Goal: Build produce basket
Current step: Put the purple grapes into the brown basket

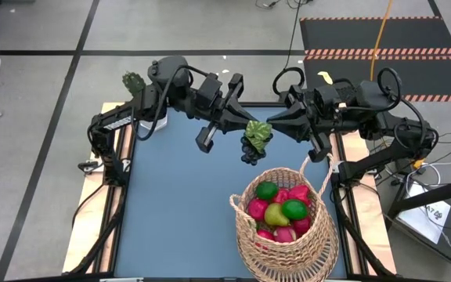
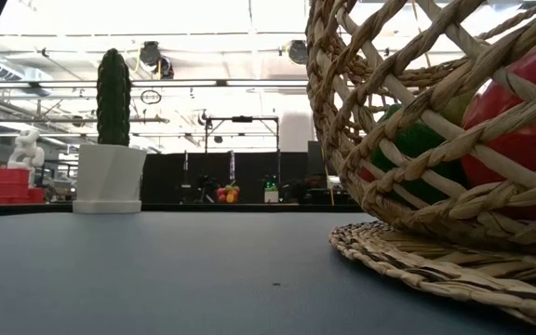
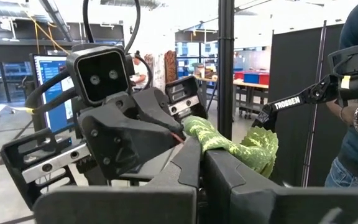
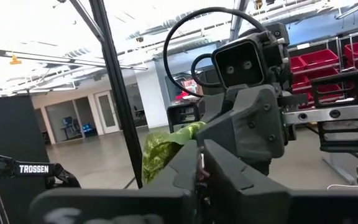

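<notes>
Grapes are hanging in mid-air above the blue table, between my two arms, with the green leaf on top of the dark bunch. I am clamping my left gripper tight on that leaf from the left side; in the left wrist view the leaf is lying pinched right at my closed fingers. I am meeting it with my right gripper from the right side; in the right wrist view the leaf is sitting at my fingers, which are pressed together, but I cannot tell whether they are actually pinching it.

Basket is resting on the table near its right front corner, below and to the right of the grapes, with its loop handle arching up toward my right arm. Produce is filling it: two limes, a yellow-green pear and several red and pink fruits.

Cactus in its white pot is standing upright at the far left edge of the table, well apart from the basket.
</notes>
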